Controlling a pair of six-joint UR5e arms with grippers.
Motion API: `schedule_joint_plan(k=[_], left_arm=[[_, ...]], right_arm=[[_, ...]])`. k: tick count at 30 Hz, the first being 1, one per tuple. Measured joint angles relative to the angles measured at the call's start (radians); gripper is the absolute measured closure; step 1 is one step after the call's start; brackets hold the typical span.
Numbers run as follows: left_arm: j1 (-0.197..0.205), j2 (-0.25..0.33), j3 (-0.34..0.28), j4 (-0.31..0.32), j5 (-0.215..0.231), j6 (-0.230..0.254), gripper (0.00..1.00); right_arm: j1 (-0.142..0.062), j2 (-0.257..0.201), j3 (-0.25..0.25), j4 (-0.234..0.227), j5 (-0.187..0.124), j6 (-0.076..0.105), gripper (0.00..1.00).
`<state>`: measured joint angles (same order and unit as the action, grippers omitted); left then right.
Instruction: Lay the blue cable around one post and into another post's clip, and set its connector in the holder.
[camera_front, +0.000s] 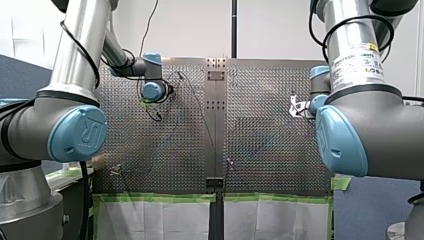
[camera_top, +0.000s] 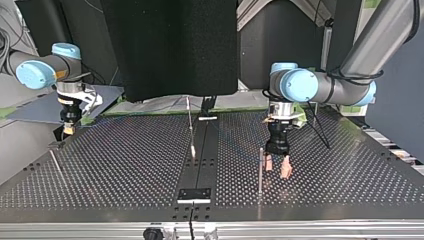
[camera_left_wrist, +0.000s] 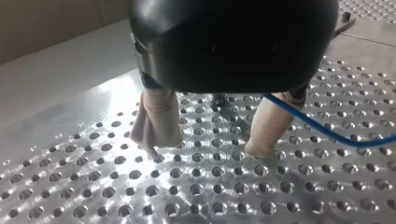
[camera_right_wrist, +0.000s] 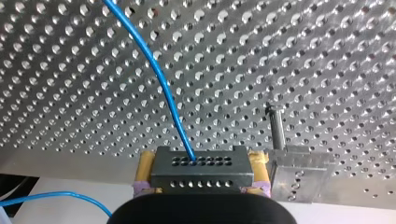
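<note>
In the left wrist view my left gripper (camera_left_wrist: 205, 151) hangs open just above the perforated plate, with nothing between its beige fingers (camera_left_wrist: 156, 121). The blue cable (camera_left_wrist: 327, 133) comes out from under the gripper body beside one finger and runs off sideways. The top view has this gripper (camera_top: 277, 167) next to a thin upright post (camera_top: 260, 170). My right gripper (camera_right_wrist: 201, 161) is shut on the grey connector (camera_right_wrist: 201, 175), yellow pads (camera_right_wrist: 144, 165) on both sides. The blue cable (camera_right_wrist: 159, 79) leaves the connector's face and arcs away over the table. A metal holder (camera_right_wrist: 299, 175) with a post (camera_right_wrist: 277, 126) stands right beside the connector.
A second post (camera_top: 190, 127) stands near the table's centre strip and a third leans at the top view's left (camera_top: 55, 162). A dark plate (camera_top: 195, 194) sits on the centre strip by the near edge. My right arm's gripper (camera_top: 67, 127) is at the table's edge at that view's left.
</note>
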<state>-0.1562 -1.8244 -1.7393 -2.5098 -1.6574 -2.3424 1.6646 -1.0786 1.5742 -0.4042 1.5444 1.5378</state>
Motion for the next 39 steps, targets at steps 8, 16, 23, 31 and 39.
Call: schedule_joint_plan(k=[8, 16, 23, 31, 39], left_arm=[[0.000, 0.000, 0.000, 0.000, 0.000, 0.000, 0.00], [0.001, 0.000, 0.000, 0.000, 0.000, 0.000, 0.00], [0.002, 0.000, 0.000, 0.000, 0.000, 0.000, 0.00], [0.002, 0.000, 0.000, 0.000, 0.000, 0.000, 0.00], [0.002, 0.000, 0.000, 0.001, 0.000, 0.000, 0.00]], right_arm=[[-0.005, -0.037, -0.010, 0.054, 0.006, -0.013, 0.99], [-0.005, -0.056, -0.010, 0.072, 0.020, -0.015, 0.99], [-0.023, -0.064, -0.011, 0.055, 0.004, 0.003, 0.99], [-0.048, -0.065, -0.042, 0.085, -0.049, 0.020, 0.99], [-0.070, -0.065, -0.074, 0.127, -0.056, 0.020, 0.99]])
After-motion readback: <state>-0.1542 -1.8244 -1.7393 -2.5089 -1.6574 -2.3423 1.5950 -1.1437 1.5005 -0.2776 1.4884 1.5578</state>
